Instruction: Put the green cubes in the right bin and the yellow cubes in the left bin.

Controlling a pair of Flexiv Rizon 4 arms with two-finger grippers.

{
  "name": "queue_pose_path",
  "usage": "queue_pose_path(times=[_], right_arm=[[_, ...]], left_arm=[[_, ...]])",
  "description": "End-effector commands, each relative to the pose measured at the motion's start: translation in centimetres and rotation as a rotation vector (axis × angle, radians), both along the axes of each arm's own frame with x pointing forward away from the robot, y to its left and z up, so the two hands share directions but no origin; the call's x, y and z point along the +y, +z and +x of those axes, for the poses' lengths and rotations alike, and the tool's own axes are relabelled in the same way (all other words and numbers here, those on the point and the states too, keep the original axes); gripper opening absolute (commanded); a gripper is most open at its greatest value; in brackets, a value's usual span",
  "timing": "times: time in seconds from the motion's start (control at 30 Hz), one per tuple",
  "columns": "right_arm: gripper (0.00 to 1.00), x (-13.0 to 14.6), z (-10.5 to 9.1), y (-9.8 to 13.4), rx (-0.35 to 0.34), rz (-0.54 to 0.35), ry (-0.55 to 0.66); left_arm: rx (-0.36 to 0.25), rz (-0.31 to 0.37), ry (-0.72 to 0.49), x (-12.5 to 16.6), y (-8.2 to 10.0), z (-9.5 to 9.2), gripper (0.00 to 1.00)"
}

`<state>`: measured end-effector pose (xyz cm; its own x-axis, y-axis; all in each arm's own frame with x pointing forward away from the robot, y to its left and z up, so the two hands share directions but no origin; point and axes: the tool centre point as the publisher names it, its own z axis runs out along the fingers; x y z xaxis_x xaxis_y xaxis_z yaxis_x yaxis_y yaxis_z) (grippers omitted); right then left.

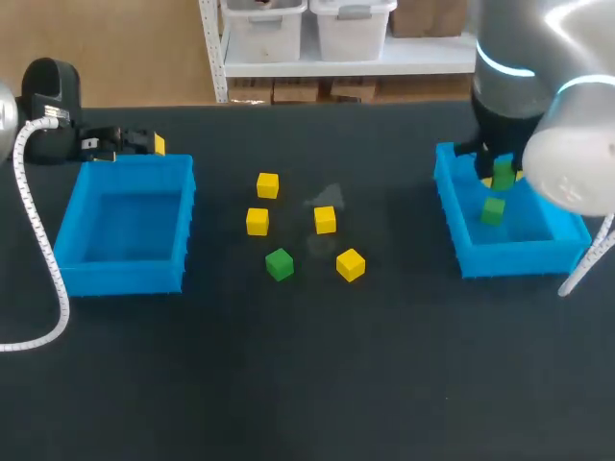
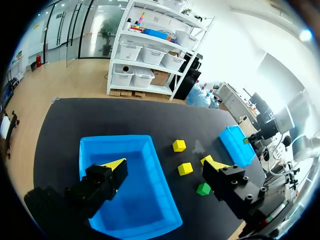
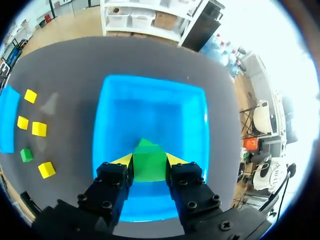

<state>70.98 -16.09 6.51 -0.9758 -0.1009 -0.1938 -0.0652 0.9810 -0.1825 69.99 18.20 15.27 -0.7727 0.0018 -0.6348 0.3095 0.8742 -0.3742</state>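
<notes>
Partway through, and on the green side only. Right jaws pinching the held green cube [image 3: 149, 167] from two sides, low over the right bin [image 1: 450, 206], not yet let go. Just beside it in the head view, what looks like a binned green cube [image 1: 493, 210] already down inside; not made out in the right wrist view, so less than certain. Out on the counter [image 1: 307, 384] between the bins, well apart from both: a loose green cube [image 1: 279, 263], and around it the far yellow cube [image 1: 267, 185], the left yellow cube [image 1: 257, 221], the middle yellow cube [image 1: 325, 219] and the near yellow cube [image 1: 351, 264]. No yellow cube in the left bin [image 1: 72, 230] yet. Left jaws spread wide, gripping nothing, hanging above the far rim of that bin. Left to do, by this reading: release the held green cube, fetch the loose green one, then carry all four yellow ones across, so well under half done.
</notes>
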Motion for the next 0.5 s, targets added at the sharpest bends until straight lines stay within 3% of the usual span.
queue_pose_path(times=[0.03,0.07,0.1,0.37,0.5], right_arm=[[0.28,0.1,0.7,-1.1,0.023,-0.001,-0.003],[0.47,0.1,0.7,-1.1,0.024,-0.001,-0.003],[1.0,0.1,0.7,-1.1,0.024,-0.001,-0.003],[1.0,1.2,1.1,2.3,-0.031,-0.02,0.04],[1.0,3.1,0.8,4.8,-0.063,-0.016,0.102]], left_arm=[[-0.007,-0.009,-0.006,0.2,-0.2,0.0,1.0],[-0.007,-0.009,-0.006,0.2,-0.2,0.0,1.0],[-0.007,-0.009,-0.006,0.2,-0.2,0.0,1.0],[-0.007,-0.009,-0.006,0.2,-0.2,0.0,1.0],[-0.007,-0.009,-0.006,0.2,-0.2,0.0,1.0]])
